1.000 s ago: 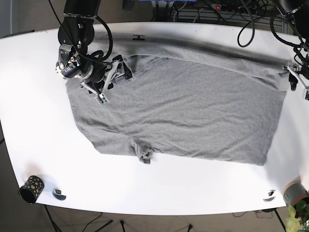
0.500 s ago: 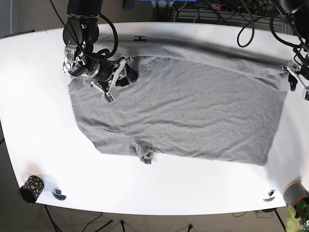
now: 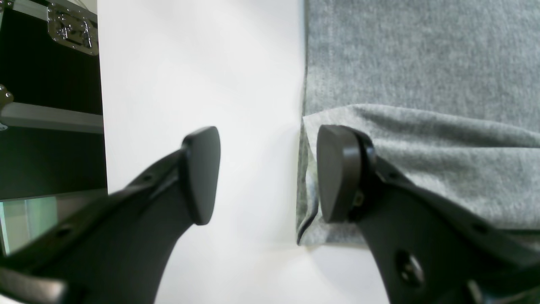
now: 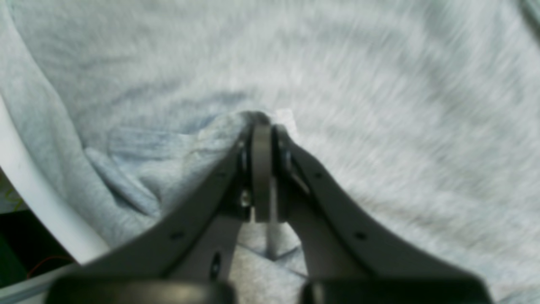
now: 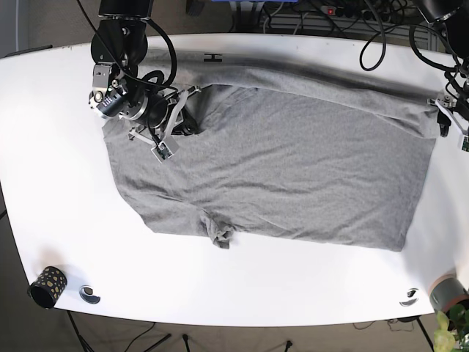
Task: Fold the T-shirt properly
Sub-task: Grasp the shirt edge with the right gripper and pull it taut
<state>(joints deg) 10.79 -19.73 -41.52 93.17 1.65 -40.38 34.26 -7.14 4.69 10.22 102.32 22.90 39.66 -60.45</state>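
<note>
A grey T-shirt lies spread on the white table, with a small bunched sleeve at its front edge. My right gripper is over the shirt's back left part. In the right wrist view it is shut on a raised fold of the shirt. My left gripper is at the shirt's back right corner. In the left wrist view it is open. One finger is over bare table and the other is at the folded shirt edge.
A dark dotted cup and a small roll stand at the front left. Another small roll and a plant pot are at the front right. Cables hang over the back edge.
My right gripper has risen a little and has just shut on the fabric. The left arm has not moved.
</note>
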